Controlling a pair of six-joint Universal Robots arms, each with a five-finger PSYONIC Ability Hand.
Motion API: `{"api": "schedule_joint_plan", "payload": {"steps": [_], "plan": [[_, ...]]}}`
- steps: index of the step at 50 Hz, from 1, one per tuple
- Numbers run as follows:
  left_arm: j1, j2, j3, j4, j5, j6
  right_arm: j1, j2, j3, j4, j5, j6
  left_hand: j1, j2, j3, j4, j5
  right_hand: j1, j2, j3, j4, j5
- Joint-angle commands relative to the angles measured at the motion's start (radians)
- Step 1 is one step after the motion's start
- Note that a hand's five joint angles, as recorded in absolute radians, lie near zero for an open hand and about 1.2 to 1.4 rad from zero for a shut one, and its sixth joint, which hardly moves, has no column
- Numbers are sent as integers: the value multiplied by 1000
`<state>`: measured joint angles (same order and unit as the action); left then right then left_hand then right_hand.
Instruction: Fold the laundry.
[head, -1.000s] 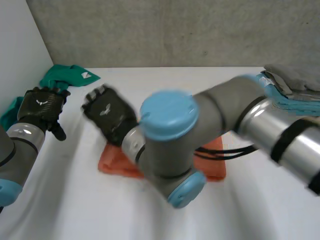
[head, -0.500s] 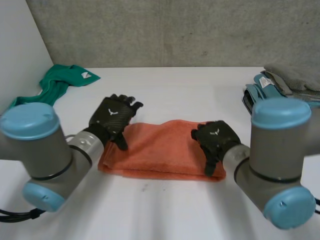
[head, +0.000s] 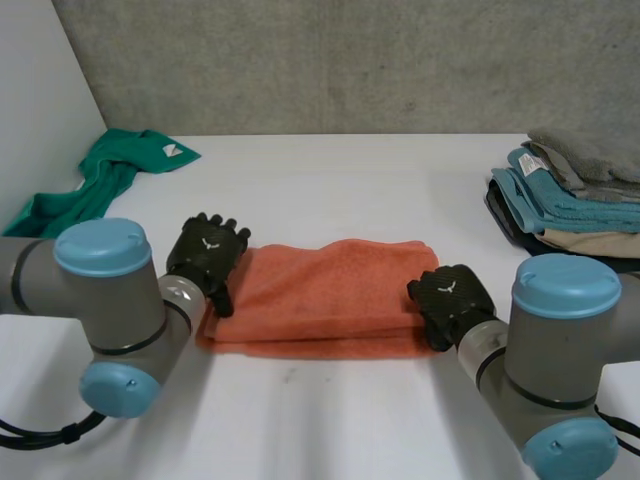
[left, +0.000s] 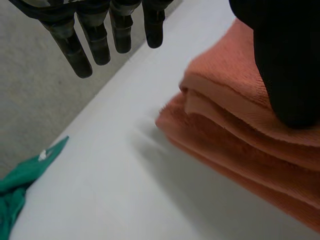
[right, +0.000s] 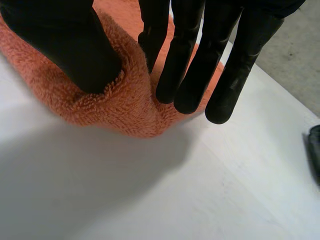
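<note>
Orange towel (head: 330, 288) pinched by right hand (head: 450, 299), left hand (head: 207, 250) open.

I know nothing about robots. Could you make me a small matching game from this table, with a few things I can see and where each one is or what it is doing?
Things:
1. orange towel
2. green cloth
3. stack of folded towels
4. right hand

Places or states:
A. piled at the right edge of the table
B. pinching one end of the orange towel
C. crumpled at the far left corner
D. folded, lying in the middle

Pairs: 1-D, 2-C, 3-A, 4-B.
</note>
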<state>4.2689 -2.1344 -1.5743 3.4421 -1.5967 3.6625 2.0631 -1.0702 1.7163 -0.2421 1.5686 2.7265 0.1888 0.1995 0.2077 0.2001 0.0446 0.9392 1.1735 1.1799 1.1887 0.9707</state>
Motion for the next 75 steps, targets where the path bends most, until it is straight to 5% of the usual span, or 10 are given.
{"api": "schedule_joint_plan", "payload": {"steps": [1, 9, 16, 26, 32, 36, 45, 55, 65, 75], "plan": [[-9, 163, -64, -37, 3, -68, -47, -66, 14, 47, 13, -177, -8, -18, -26, -19, -38, 457, 223, 216, 208, 251], [5, 290, -75, -147, 8, -219, -35, -83, -112, 76, 19, -467, -13, -24, -32, -25, -44, 457, 223, 216, 208, 251], [22, 335, -81, -173, 1, -252, 227, -16, -323, 76, -13, -541, -13, -24, -32, -25, -44, 457, 223, 216, 208, 251], [82, 376, -87, -163, -68, -257, 420, 180, -471, 110, -226, -531, -13, -24, -32, -25, -44, 412, 177, 171, 162, 206], [74, 386, -84, -161, -83, -257, 414, 142, -469, 113, -191, -356, -13, -24, -32, -25, -44, -585, -819, -826, -834, -791], [65, 380, -78, -158, -78, -257, 359, 66, -454, 136, -98, -133, -13, -24, -32, -25, -44, -748, -982, -989, -998, -954], [-90, 272, -29, -110, -33, -259, 146, -21, -435, 311, -79, 248, -11, -21, -29, -22, -41, -765, -999, -1005, -1014, -971], [-170, 100, 43, -110, 26, -288, 123, 105, -507, 397, -104, 268, 7, -4, -12, -4, -23, -765, -999, -1005, -1014, -971], [-158, 28, 62, -161, -84, -228, 134, 191, -586, 414, -122, 257, 10, -1, -9, -1, -20, -765, -999, -1005, -1014, -971], [-139, 28, 16, -236, -106, -105, 153, 289, -688, 512, -176, 158, 1, -9, -18, -10, -29, -765, -999, -1005, -1014, -971]]}}
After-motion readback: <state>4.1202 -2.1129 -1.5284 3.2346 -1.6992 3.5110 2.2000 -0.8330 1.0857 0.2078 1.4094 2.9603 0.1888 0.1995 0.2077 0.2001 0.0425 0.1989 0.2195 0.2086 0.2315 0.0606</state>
